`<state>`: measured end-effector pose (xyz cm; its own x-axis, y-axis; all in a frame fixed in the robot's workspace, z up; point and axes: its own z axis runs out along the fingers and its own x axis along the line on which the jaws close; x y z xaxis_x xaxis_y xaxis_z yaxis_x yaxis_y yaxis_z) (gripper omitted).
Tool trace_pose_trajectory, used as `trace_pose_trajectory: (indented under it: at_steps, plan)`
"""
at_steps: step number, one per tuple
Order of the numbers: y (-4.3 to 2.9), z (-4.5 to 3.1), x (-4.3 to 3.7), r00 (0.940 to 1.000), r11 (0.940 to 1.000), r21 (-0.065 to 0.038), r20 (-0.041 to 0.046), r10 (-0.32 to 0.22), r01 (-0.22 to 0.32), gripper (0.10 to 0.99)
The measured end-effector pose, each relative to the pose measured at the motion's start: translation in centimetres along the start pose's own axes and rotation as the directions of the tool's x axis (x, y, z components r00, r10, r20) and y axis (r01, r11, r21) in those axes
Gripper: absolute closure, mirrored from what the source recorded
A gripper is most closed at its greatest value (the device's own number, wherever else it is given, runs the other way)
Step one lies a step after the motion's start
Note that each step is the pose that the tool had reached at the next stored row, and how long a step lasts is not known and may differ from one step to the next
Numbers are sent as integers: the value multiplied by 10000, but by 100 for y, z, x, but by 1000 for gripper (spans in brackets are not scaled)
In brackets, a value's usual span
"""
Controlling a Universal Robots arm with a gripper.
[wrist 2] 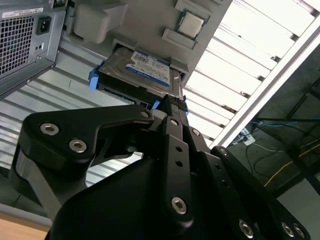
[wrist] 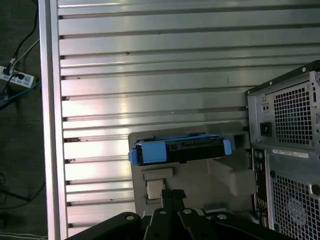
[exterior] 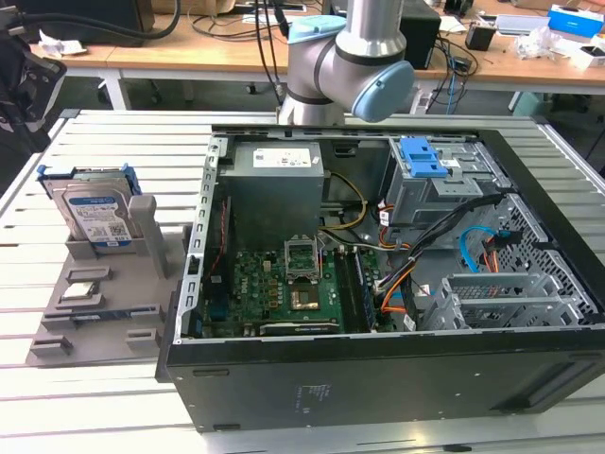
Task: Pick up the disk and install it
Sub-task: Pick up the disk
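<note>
Slatted metal table (exterior: pixel 95 416) carries everything, with wooden desks (exterior: pixel 189 52) and loose cables behind it. At the exterior view's left, about 9 o'clock from the computer case, a grey holder (exterior: pixel 142 274) keeps the disk (exterior: pixel 95 216) standing on its edge in a slot, with its label facing out and its blue frame around it. A small square chip (exterior: pixel 85 290) lies flat on the same holder, at 6 o'clock from the disk. Next comes the open computer case (exterior: pixel 378 378), lying on its side. Inside it are a grey power box (exterior: pixel 274 189) at 11 o'clock, a green circuit board (exterior: pixel 274 293) at 7 o'clock and a metal cage with a blue latch (exterior: pixel 425 161) at 1 o'clock. The arm (exterior: pixel 350 66) rises behind the case at 12 o'clock. In both wrist views the gripper (wrist 2: pixel 172 102) (wrist: pixel 172 196) hangs clear of the disk, its fingers (wrist 2: pixel 174 117) pressed together on nothing.
</note>
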<state>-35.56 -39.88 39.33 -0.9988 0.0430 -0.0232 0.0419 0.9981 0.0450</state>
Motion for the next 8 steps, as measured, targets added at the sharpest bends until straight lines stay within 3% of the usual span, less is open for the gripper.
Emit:
trace_pose_trajectory:
  at_steps: [4, 8]
  plan:
    - [0, 0, -1, 9964, 9964, -21, -36, -844, 844, 984]
    - [0, 0, -1, 9918, 9919, -33, -55, -1273, 1273, 984]
